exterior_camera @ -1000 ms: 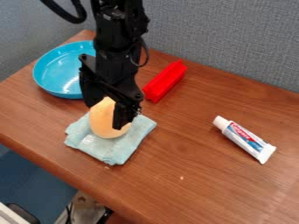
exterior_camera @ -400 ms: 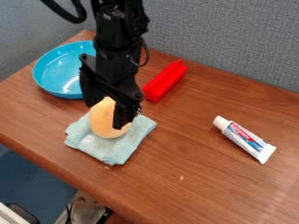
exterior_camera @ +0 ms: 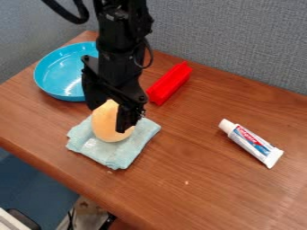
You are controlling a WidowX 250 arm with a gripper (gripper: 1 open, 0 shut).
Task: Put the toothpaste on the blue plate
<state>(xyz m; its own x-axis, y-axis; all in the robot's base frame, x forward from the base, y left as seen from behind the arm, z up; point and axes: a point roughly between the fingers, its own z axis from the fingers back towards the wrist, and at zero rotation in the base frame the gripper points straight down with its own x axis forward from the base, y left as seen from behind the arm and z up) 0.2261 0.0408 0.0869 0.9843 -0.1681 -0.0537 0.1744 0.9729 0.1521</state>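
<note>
1. The claw (exterior_camera: 114,110) hangs left of centre in the frame, pointing straight down with its jaws spread wide on either side of an orange egg-shaped object (exterior_camera: 108,121). That object sits on a pale teal cloth (exterior_camera: 113,141). I cannot tell whether the fingers touch it.
2. The toothpaste (exterior_camera: 250,142) lies flat on the counter (exterior_camera: 204,180) at the right of the frame, well apart from the claw, with its cap towards the upper left.
3. The blue plate (exterior_camera: 60,70) sits at the upper left, behind the arm, and nothing is visible in it. A red block (exterior_camera: 171,83) lies between the plate and the tube's side of the counter.
4. The task looks barely begun: the tube is untouched and the claw is over the wrong thing.
5. To do this step well, the claw should probably lift clear of the orange object without dragging the cloth. It can then cross to the right and come down over the middle of the tube.
6. Turning the wrist so the jaws close across the tube's narrow width should help, since the tube is flat and low. The pads will need to reach nearly to the counter.
7. The carry back should stay high enough to pass over the red block.
</note>
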